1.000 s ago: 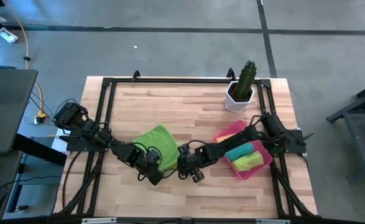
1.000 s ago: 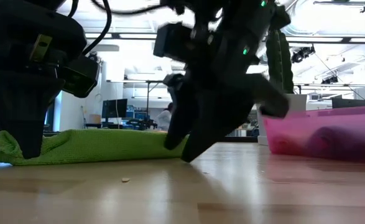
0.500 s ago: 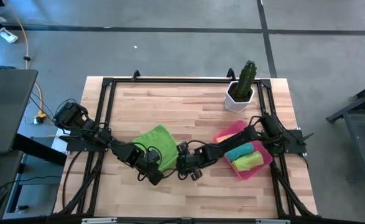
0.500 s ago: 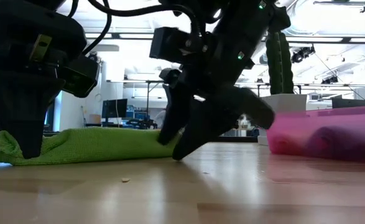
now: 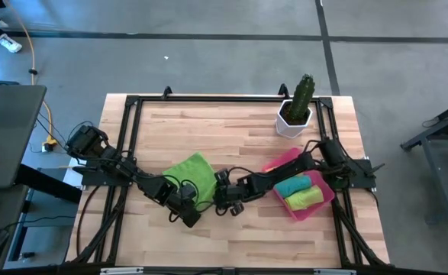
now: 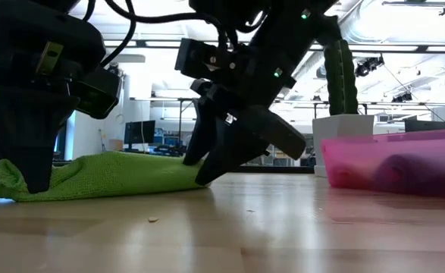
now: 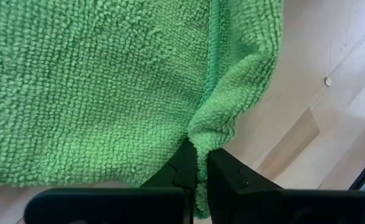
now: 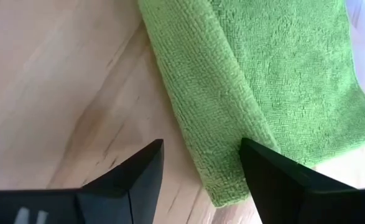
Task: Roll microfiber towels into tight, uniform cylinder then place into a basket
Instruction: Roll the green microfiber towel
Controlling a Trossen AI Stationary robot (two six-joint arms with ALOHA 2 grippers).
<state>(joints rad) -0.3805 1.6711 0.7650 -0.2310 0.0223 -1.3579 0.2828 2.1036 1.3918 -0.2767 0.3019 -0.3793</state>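
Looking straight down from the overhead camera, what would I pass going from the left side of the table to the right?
Left gripper, pinching the lime green towel's edge → lime green towel lying flat → right gripper, open at the towel's other edge → pink basket holding rolled towels, with the potted cactus behind it.

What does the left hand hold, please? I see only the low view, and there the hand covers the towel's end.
Observer: The left hand is shut on a corner of the lime green towel.
Operator: Is the right hand gripping too?
Observer: No. The right hand is open, with its fingers on either side of the towel's folded edge.
Operator: Which colours are in the basket?
Observer: The basket holds a teal towel and a yellow towel.
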